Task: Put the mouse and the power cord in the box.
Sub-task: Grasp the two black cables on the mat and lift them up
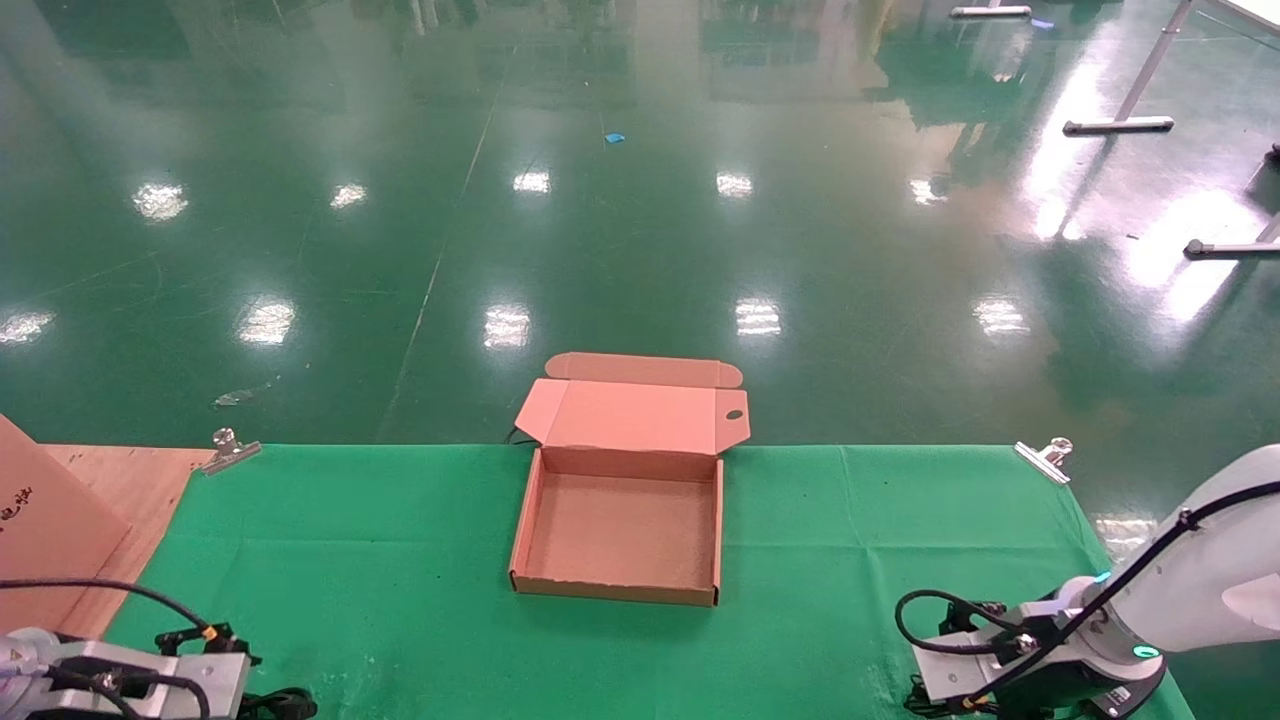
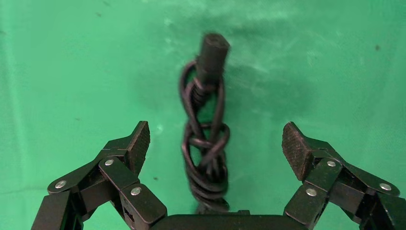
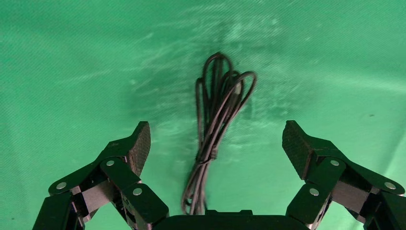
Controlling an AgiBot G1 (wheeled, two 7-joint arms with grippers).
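Brown corrugated cardboard marks the box (image 1: pixel 620 530), which sits open in the middle of the green-covered surface (image 1: pixel 860 540), its hinged lid tipped back past the far edge and its tray bare inside. The head view shows only the wrists of both arms low at the near corners, left and right of the box and well apart from it; neither claw's fingers nor what lies under them can be seen there. The left wrist view supplies that: the left claw (image 2: pixel 215 141) hangs released, pads spread wide, straddling the power cord (image 2: pixel 206 143), a twisted black bundle lying on the cloth with a chunky plug at its far end. The right wrist view shows the right claw (image 3: pixel 215 141) likewise released, pads apart on either side of a looped thin black cable (image 3: pixel 215 124) resting on the cloth. The mouse's body shows in no view.
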